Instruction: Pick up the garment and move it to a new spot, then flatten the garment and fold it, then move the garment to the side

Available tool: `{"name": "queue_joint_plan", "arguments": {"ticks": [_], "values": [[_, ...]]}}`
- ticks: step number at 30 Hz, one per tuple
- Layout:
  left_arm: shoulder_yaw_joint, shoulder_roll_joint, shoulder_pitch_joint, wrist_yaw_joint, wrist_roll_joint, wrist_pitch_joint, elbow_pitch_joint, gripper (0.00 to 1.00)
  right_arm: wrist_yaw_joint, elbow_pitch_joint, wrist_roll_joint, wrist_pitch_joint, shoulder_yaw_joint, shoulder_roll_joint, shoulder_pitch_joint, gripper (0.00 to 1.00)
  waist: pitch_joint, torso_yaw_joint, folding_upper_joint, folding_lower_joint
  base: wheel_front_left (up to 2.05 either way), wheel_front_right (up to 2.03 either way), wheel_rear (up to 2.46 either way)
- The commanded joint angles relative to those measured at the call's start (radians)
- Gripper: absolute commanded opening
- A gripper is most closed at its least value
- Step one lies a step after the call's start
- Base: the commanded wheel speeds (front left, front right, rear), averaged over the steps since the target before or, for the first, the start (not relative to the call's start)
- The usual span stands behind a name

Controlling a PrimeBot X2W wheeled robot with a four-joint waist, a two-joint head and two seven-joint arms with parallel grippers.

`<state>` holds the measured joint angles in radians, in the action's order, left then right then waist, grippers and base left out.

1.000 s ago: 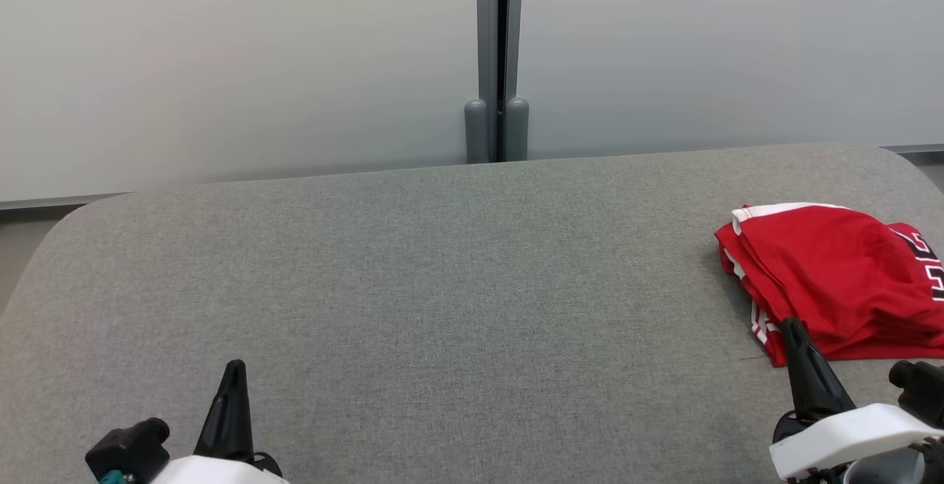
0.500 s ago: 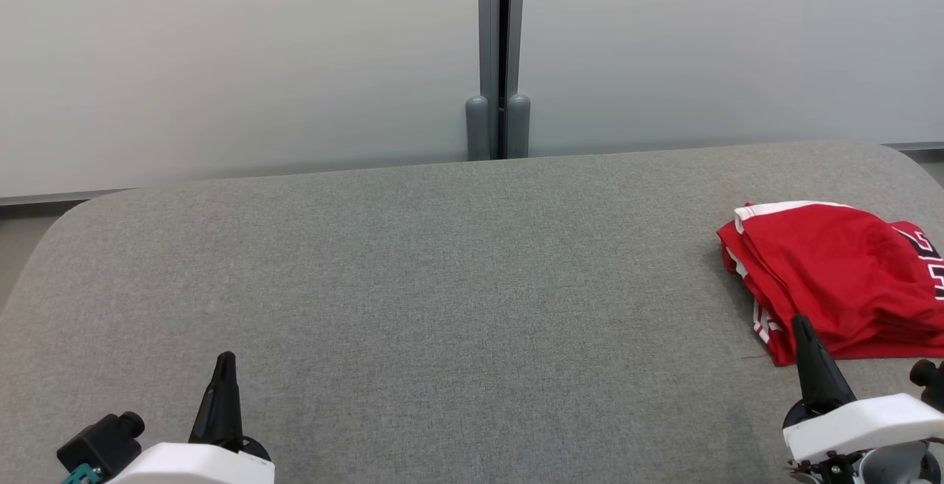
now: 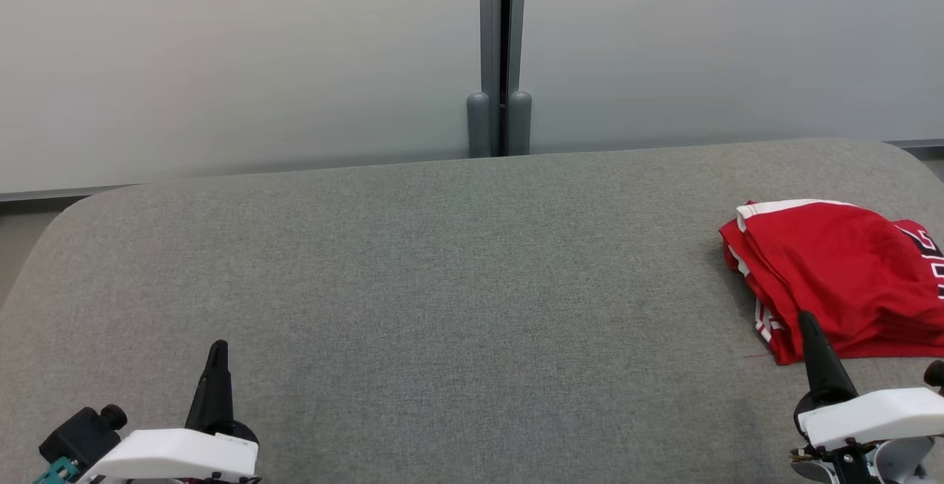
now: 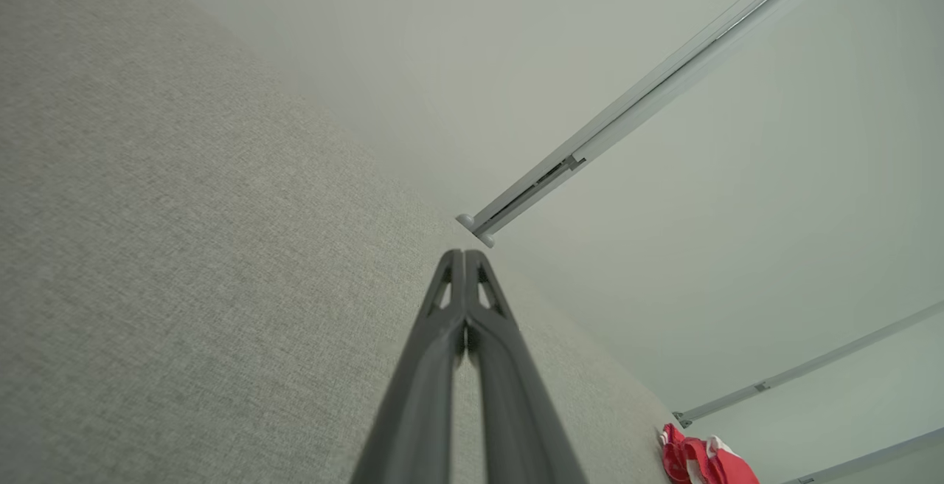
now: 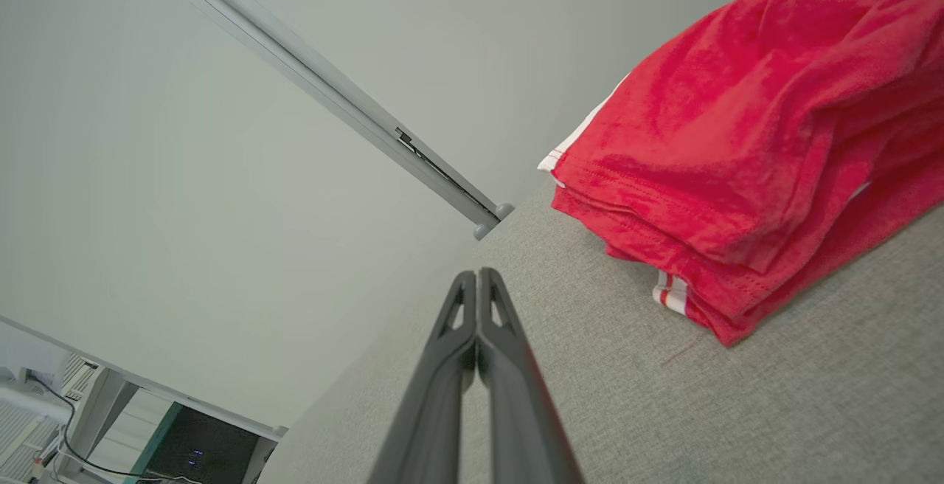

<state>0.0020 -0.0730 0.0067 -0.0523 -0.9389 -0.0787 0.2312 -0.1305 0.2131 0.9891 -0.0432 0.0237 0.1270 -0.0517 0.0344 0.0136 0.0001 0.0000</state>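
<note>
The garment (image 3: 837, 277) is red with white trim and lies folded in a thick stack at the right edge of the grey fabric table (image 3: 442, 285). It also shows close up in the right wrist view (image 5: 745, 144) and small and far in the left wrist view (image 4: 700, 458). My right gripper (image 3: 806, 318) is shut and empty, its tip just in front of the stack's near corner, not touching it. At the lower left, far from the garment, my left gripper (image 3: 217, 347) is shut and empty over the cloth surface; its fingers (image 4: 464, 299) press together.
Pale partition panels with a grey post (image 3: 500, 56) stand behind the table's far edge. The table's corners are rounded. A desk with a dark box (image 5: 199, 454) shows beyond the table in the right wrist view.
The left gripper has shifted slightly left in the head view, and the right one has shifted slightly right. The garment lies where it was. The camera has tilted slightly.
</note>
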Motion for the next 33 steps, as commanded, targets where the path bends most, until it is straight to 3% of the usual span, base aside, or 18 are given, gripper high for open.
{"name": "queue_joint_plan", "arguments": {"ticks": [1, 33], "values": [[0.009, -0.003, -0.037, -0.008, -0.022, 0.005, -0.01, 0.0, 0.0, -0.007, 0.022, 0.005, -0.01, 0.004, -0.025, 0.0, 0.0, 0.0, -0.0001, 0.0, 0.0, 0.0, 0.0], [0.062, 0.008, -0.08, -0.045, -0.344, 0.098, 0.001, 0.0, 0.0, 0.011, 0.318, 0.081, -0.074, -0.036, -0.045, 0.0, -0.015, -0.006, -0.0001, 0.0, 0.0, 0.0, 0.0]]}}
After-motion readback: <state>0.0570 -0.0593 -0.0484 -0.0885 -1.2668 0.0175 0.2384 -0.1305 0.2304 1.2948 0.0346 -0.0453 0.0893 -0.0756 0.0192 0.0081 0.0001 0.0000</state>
